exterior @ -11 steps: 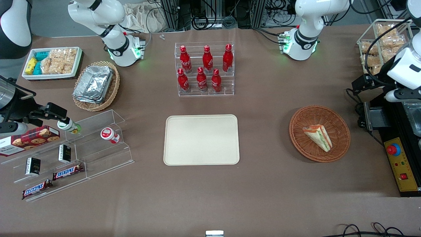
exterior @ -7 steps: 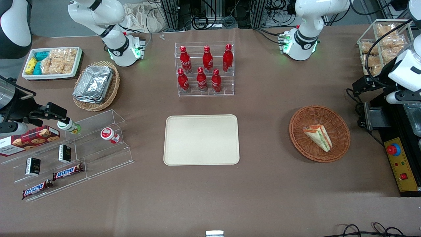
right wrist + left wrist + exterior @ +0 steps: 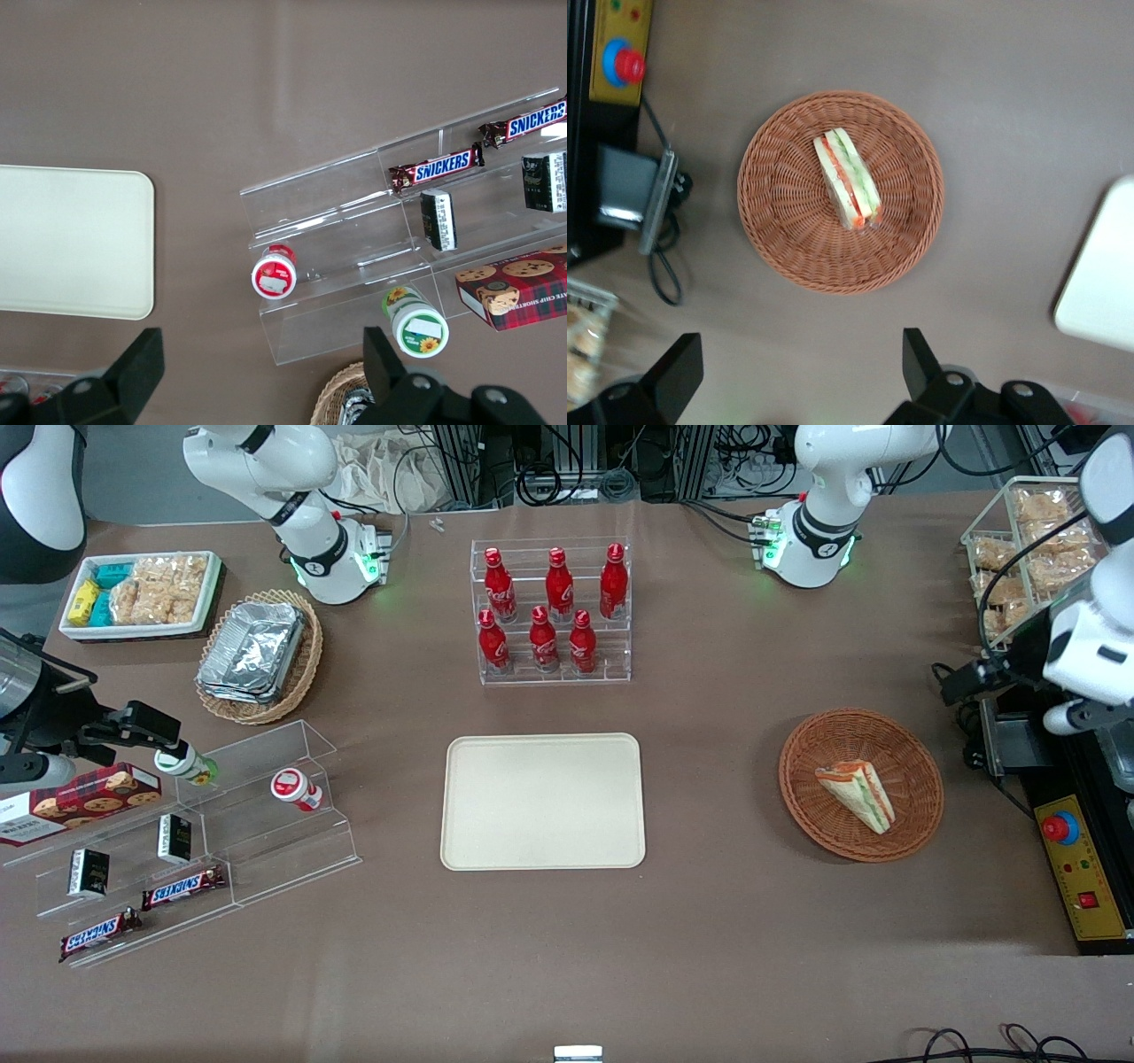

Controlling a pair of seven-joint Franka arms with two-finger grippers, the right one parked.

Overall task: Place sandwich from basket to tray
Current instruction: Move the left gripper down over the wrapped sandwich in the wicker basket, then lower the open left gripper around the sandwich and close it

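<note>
The sandwich (image 3: 857, 793), a pale triangular wedge with orange-red and green filling, lies in the round reddish-brown wicker basket (image 3: 802, 748). The cream-beige tray (image 3: 542, 801) lies flat mid-table with nothing on it. My gripper (image 3: 961, 679) hangs above the table edge at the working arm's end, beside the basket and apart from it. In the left wrist view the gripper (image 3: 797, 376) is open with only bare table between its fingers; the sandwich (image 3: 849, 177), the basket (image 3: 788, 235) and a corner of the tray (image 3: 1107, 274) show there too.
A rack of red bottles (image 3: 554, 611) stands farther from the camera than the tray. A yellow control box with a red button (image 3: 1060, 828) and a wire rack of snack packets (image 3: 1032, 540) flank the basket. An acrylic shelf of snacks (image 3: 204, 824) stands toward the parked arm's end.
My gripper has shifted a little nearer the camera and toward the basket. The sandwich, basket and tray have not moved.
</note>
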